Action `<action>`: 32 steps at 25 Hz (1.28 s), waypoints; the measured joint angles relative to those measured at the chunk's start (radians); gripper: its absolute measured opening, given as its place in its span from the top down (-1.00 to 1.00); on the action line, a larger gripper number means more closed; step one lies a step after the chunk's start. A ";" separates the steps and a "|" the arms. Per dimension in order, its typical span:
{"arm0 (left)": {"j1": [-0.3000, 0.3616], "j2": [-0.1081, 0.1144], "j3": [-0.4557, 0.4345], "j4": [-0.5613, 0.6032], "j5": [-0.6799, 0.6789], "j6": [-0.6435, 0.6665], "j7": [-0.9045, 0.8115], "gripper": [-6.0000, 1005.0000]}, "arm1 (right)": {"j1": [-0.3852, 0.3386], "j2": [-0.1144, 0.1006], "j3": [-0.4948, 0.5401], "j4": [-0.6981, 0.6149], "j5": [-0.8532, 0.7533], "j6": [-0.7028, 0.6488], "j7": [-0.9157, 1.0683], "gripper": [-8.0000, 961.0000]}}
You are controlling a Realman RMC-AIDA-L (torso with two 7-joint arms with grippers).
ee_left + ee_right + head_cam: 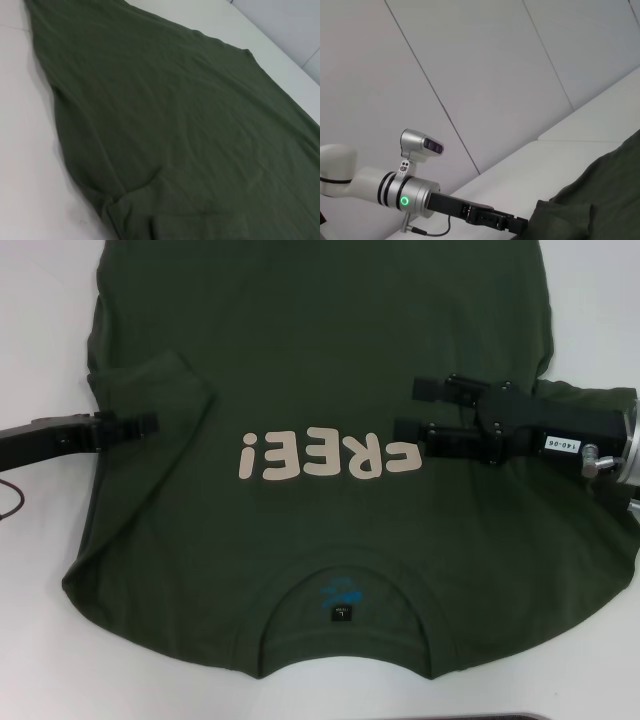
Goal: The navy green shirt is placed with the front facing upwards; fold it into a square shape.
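Note:
The navy green shirt (320, 340) lies flat on the white table (40, 570), front up, with cream letters "FREE!" (330, 455) and a black neck tag (340, 614) at the collar near me. Its left sleeve (150, 385) is folded inward onto the body. My left gripper (150, 424) rests low at that folded sleeve's lower edge; the right wrist view shows the left gripper (512, 225) touching the shirt (605, 200). My right gripper (415, 410) hovers open over the chest just right of the letters, holding nothing. The left wrist view shows the shirt's cloth (175, 125) and bare table.
Bare white table (25, 150) borders the shirt on the left and near side. A cable (12, 502) hangs by the left arm. A dark edge (510, 717) shows at the table's front. Grey wall panels (495, 75) stand behind the table.

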State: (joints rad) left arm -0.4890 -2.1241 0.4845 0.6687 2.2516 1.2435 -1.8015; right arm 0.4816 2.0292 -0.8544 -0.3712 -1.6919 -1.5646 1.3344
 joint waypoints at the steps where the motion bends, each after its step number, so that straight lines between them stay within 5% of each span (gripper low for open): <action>1: 0.000 0.000 0.000 0.000 0.000 0.003 0.000 -0.56 | 0.000 0.000 0.000 0.000 0.000 0.000 0.000 -0.90; 32: 0.006 0.002 -0.006 0.009 -0.004 0.047 -0.009 -0.56 | -0.006 0.003 0.000 0.000 0.000 -0.010 0.000 -0.91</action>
State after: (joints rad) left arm -0.4831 -2.1223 0.4784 0.6778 2.2472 1.2900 -1.8109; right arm 0.4752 2.0322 -0.8545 -0.3712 -1.6920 -1.5748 1.3344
